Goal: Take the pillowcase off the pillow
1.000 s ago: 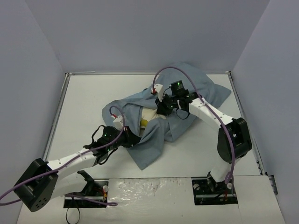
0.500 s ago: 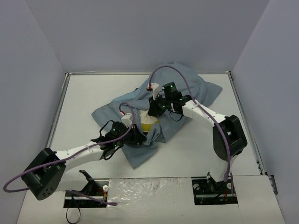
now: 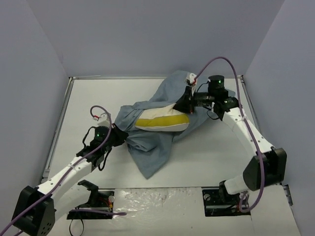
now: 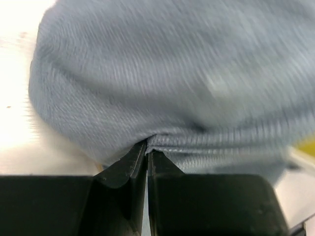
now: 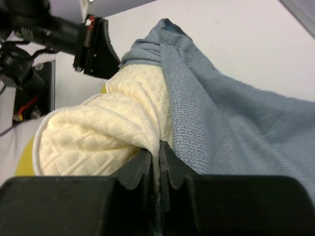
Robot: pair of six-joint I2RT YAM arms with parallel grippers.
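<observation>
The grey-blue pillowcase [image 3: 152,142] lies stretched across the table, its plain face up. The cream pillow [image 3: 160,121] with its yellow edge band shows through the opening between the two arms. My left gripper [image 3: 119,139] is shut on the pillowcase's left end; the left wrist view shows a cloth fold [image 4: 206,98] pinched in the jaws [image 4: 147,147]. My right gripper [image 3: 186,104] is shut on the pillow's cream fabric [image 5: 93,128], held raised at the back right, with pillowcase cloth [image 5: 231,123] draped beside it.
The white table [image 3: 83,108] is ringed by a raised rim and grey-lilac walls. Both arms' purple cables arc over the work area. The left arm's black parts [image 5: 74,34] show in the right wrist view.
My right gripper has lifted and pulled toward the back right with the pillow. My left gripper has pulled the pillowcase end to the left. More of the cream pillow and yellow band shows.
</observation>
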